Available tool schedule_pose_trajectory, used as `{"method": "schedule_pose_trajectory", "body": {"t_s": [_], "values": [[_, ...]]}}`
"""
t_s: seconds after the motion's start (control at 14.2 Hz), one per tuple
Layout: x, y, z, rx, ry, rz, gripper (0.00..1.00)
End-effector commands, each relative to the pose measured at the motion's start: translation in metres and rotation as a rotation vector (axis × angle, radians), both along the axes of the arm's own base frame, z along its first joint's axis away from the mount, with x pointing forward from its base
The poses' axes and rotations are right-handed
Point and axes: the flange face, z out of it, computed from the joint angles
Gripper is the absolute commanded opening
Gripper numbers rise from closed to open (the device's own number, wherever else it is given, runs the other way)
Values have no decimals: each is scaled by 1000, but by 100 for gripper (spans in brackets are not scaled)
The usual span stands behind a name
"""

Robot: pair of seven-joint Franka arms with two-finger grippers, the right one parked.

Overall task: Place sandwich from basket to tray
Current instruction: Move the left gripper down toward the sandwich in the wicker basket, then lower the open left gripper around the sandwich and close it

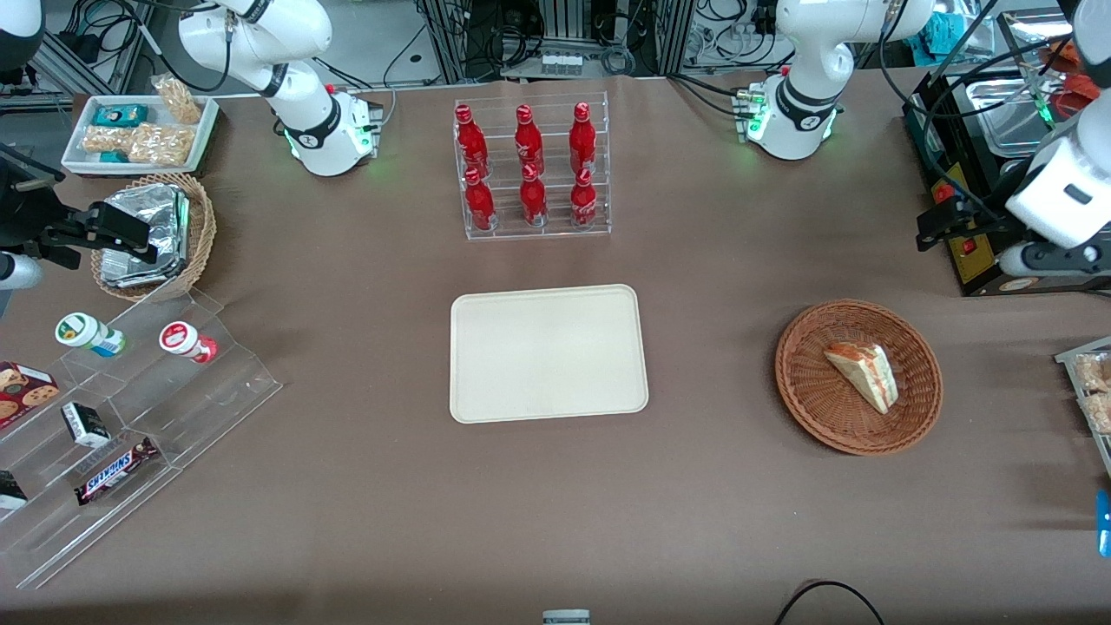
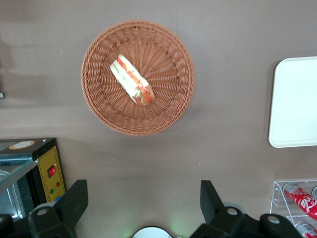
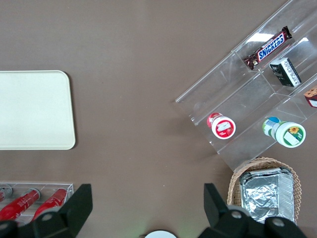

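Hovering high with the gripper (image 2: 141, 206) spread wide and empty, you're eyeing the sandwich (image 1: 863, 374) lying in the basket (image 1: 803, 395); descend centred, pinching across the wedge's flat faces, then head for the tray (image 1: 548, 353).

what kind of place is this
Probably a robot lab staged as a snack counter: bottle rack, tray, sandwich in a basket, cable clutter. The open pincer hangs high above the table.

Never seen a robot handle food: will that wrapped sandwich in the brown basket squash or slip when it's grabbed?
Probably soft: the sandwich shows pale bread and layered filling. Its clear wrap may be slippery. Lying flat in the basket, it shouldn't roll. The gripper, jaws open, hangs high above the table beside the basket.
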Motion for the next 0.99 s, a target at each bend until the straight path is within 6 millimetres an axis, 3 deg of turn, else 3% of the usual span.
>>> {"method": "schedule_pose_trajectory", "body": {"t_s": [0.0, 0.28, 0.42, 0.49, 0.64, 0.92], "values": [[21, 10, -48, 7, 28, 21, 100], [22, 19, -162, 35, -87, 10, 100], [14, 41, -212, 33, -139, 45, 100], [12, 42, -230, 30, -160, 53, 100], [13, 44, -249, 18, -163, 157, 100], [23, 42, -272, 34, -173, 663, 100]]}}
